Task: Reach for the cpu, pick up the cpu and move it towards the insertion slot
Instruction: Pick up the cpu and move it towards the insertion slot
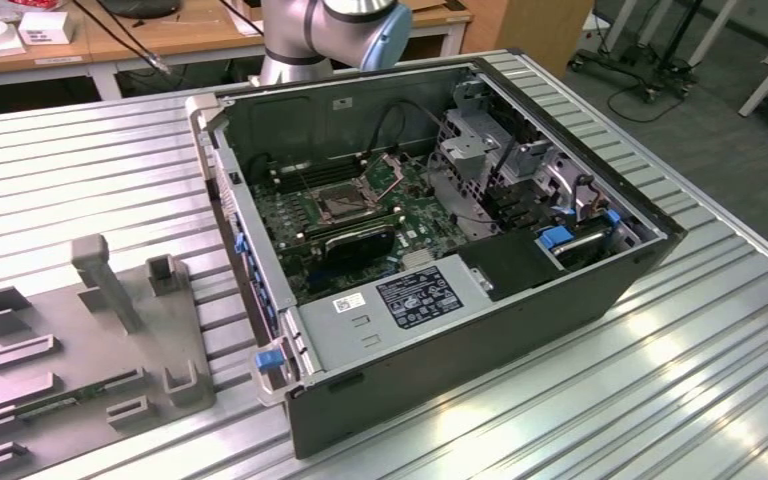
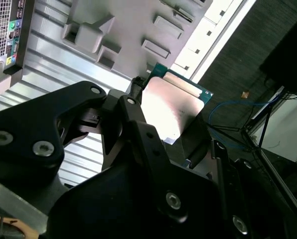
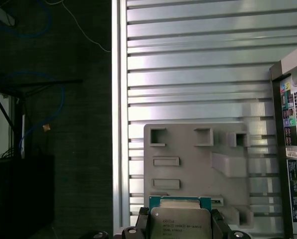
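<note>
Computer case (image 1: 491, 330) lies open, the insertion slot (image 1: 337, 203) on the board inside; grey tray (image 1: 91, 350) holds a memory stick (image 1: 71, 397). Gripper (image 3: 181, 222) pinches the cpu (image 3: 181, 226) by its edges above the tray.

Nothing overhangs the square silver-framed insertion slot (image 1: 337, 203) inside the open black computer case (image 1: 491, 320). A silver metal drive cage (image 1: 471, 150) and looping black cables (image 1: 387, 125) crowd it on the exterior view's right. Upright posts rise from the grey plastic tray (image 1: 84, 350) on the ribbed metal desk (image 1: 64, 170).
</note>
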Robot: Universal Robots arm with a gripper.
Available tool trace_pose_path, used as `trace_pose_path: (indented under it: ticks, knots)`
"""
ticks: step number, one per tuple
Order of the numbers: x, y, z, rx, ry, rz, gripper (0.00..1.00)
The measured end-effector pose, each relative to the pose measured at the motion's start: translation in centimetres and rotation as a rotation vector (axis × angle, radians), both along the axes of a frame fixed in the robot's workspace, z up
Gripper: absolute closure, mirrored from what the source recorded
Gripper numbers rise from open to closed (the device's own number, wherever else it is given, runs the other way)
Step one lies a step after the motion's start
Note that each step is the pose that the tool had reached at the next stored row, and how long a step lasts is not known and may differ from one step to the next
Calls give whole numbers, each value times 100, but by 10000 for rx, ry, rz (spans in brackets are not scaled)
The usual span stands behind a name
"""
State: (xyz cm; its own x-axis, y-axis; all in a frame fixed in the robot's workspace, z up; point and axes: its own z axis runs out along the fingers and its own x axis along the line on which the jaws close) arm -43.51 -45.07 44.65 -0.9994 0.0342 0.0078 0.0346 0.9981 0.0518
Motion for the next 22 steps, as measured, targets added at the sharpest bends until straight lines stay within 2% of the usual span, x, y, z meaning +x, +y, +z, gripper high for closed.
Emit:
trace_pose_path:
  ticks: [22]
  knots:
    - [251, 0, 0, 0, 0, 0, 45]
